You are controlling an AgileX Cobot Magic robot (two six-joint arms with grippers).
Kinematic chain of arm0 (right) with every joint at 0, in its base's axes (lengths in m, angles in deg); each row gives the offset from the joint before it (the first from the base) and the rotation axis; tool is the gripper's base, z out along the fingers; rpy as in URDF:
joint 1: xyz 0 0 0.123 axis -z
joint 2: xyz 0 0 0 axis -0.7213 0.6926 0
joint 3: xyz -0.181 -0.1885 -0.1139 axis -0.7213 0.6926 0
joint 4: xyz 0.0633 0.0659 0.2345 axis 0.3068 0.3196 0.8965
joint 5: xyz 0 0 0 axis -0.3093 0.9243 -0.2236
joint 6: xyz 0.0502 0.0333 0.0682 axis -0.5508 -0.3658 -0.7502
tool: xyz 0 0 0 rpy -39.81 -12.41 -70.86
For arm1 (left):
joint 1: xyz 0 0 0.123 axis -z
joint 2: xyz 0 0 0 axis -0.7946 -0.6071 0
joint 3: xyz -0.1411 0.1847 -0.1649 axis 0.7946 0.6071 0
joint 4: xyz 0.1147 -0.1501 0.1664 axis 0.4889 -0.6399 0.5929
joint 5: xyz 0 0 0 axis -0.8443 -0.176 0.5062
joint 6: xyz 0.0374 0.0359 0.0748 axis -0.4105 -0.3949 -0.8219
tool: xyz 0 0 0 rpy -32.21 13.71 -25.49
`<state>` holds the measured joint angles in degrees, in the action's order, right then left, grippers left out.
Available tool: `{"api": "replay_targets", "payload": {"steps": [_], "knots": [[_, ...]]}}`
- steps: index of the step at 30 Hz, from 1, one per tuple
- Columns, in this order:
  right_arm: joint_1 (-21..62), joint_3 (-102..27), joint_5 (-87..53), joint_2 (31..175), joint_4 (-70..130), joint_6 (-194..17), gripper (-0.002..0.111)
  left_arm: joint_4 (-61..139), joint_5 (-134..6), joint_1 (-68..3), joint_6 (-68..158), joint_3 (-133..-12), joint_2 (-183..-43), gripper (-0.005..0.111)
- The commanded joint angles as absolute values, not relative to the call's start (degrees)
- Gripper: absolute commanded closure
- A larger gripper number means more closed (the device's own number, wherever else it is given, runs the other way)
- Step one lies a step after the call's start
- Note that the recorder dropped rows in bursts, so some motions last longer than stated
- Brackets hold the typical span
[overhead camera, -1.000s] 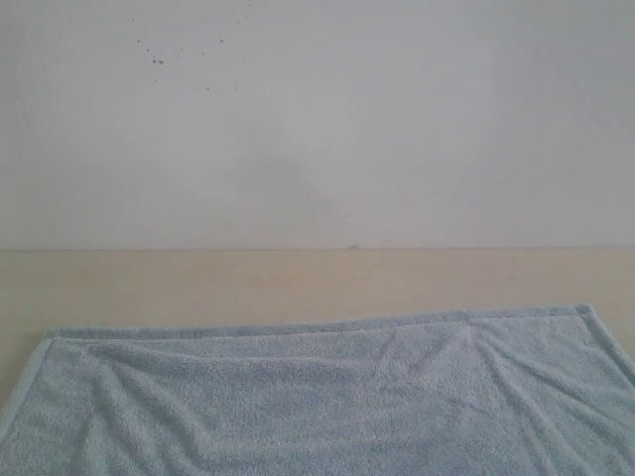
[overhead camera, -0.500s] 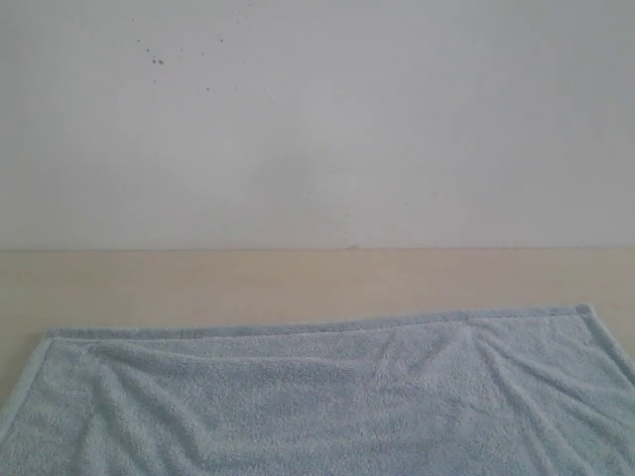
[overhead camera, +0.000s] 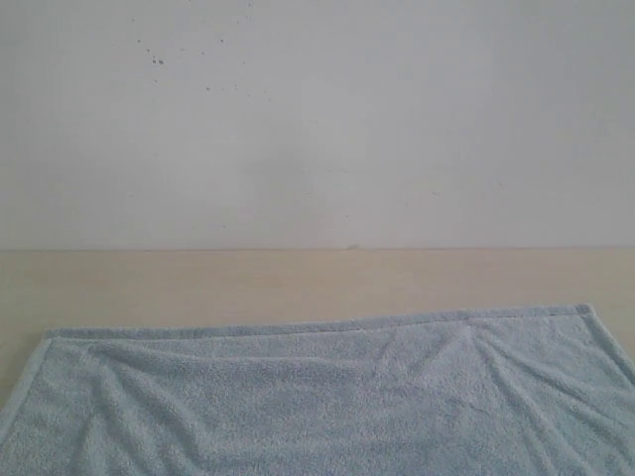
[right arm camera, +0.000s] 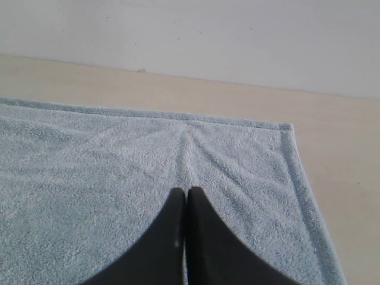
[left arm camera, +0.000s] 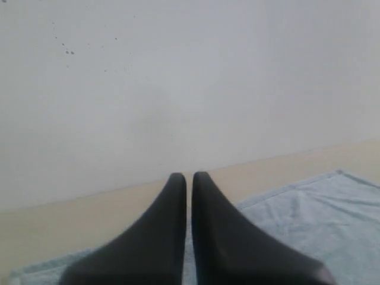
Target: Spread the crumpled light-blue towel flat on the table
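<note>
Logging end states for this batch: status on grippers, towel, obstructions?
Left gripper shut, empty. Right gripper shut, empty. Towel spread on table, lightly wrinkled; near edge out of view. Nothing in the way.

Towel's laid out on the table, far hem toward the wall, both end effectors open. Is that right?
Not quite: both end effectors are shut, not open. The left wrist view shows the left end effector closed tight, and the right wrist view shows the same for the right end effector. The towel does lie on the table, far hem toward the wall.
</note>
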<state>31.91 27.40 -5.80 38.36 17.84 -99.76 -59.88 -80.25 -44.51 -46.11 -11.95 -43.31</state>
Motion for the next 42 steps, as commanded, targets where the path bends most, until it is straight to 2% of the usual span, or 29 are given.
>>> {"api": "replay_targets", "payload": {"steps": [1, 3, 5, 8, 11, 14, 21, 28, 36, 42], "knots": [[31.68, 27.37, -5.83, 38.58, 18.03, -99.72, 0.109, -59.05, -80.68, -44.07, -58.27, -13.39, -43.14, 0.103], [31.68, 27.37, -5.83, 38.58, 18.03, -99.72, 0.109, -54.85, -80.29, -44.07, -58.72, -15.85, -43.14, 0.103], [31.68, 27.37, -5.83, 38.58, 18.03, -99.72, 0.109, -40.98, -78.74, -44.07, -46.61, -18.44, -43.14, 0.103], [31.68, 27.37, -5.83, 38.58, 18.03, -99.72, 0.109, -6.41, -78.05, -44.07, -5.58, -19.83, -43.14, 0.103], [31.68, 27.37, -5.83, 38.58, 18.03, -99.72, 0.109, 29.26, -83.24, -44.07, 39.61, -19.83, -43.14, 0.103], [31.68, 27.37, -5.83, 38.58, 18.03, -99.72, 0.109, 41.99, -89.18, -44.07, 61.25, -19.34, -43.14, 0.103], [31.68, 27.37, -5.83, 38.58, 18.03, -99.72, 0.109, 41.58, -88.62, -44.07, 66.56, -13.26, -43.14, 0.103], [31.68, 27.37, -5.83, 38.58, 18.03, -99.72, 0.109, 41.28, -87.99, -44.07, 66.56, -12.35, -43.14, 0.103], [31.79, 27.37, -5.56, 38.12, 18.03, -99.72, 0.109, 41.28, -87.71, -49.38, 66.56, -12.35, -43.14, 0.103], [36.63, 27.37, -5.85, 31.33, 18.03, -99.72, 0.109, 41.28, -87.71, -51.46, 66.56, -12.35, -43.14, 0.103]]}}
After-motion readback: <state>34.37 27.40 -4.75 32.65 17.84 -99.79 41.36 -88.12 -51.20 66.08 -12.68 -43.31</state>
